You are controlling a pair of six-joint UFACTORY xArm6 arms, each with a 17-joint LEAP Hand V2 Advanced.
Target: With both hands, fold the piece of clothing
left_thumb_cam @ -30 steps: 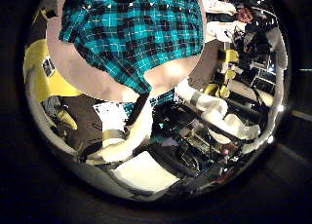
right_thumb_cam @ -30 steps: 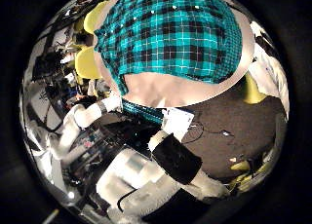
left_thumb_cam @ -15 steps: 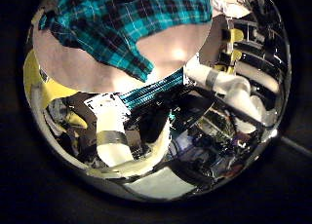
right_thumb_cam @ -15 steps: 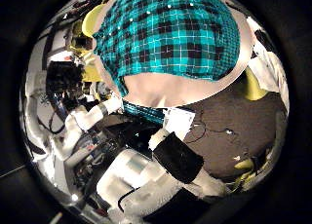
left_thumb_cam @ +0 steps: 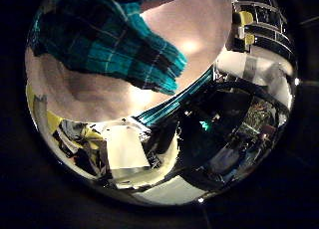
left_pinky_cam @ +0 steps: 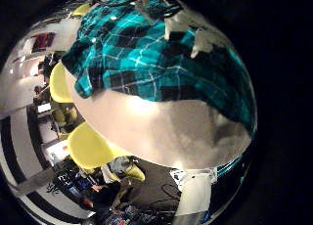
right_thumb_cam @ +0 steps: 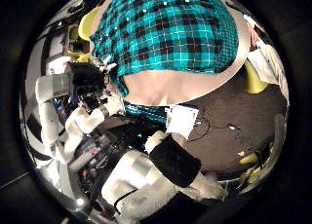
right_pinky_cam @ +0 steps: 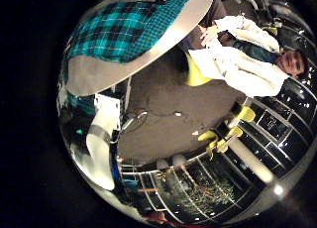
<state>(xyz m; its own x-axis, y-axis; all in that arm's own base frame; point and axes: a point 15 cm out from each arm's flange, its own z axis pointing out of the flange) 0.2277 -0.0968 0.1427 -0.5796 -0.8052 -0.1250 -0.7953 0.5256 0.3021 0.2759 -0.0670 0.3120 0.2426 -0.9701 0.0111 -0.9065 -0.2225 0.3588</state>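
Note:
My left hand (right_thumb_cam: 86,83) is low beside the shirt's edge. In the left little finger side palm view the shirt (left_pinky_cam: 147,59) fills much of the picture, and my left hand's white fingertips (left_pinky_cam: 174,18) reach out over it, not curled round cloth. The left thumb side palm view shows a folded edge of the shirt (left_thumb_cam: 110,45) close by.
Yellow chairs (left_pinky_cam: 93,147) stand beside the table (left_pinky_cam: 176,127). The table's rim (right_pinky_cam: 109,77) ends over dark floor (right_pinky_cam: 163,114). Shelves and clutter ring the room (left_thumb_cam: 229,119). My right arm (right_thumb_cam: 166,170) shows below the table.
My left palm has come down much closer to the shirt. In the right thumb side view the left hand has moved in to the shirt's edge. The right palm has barely moved.

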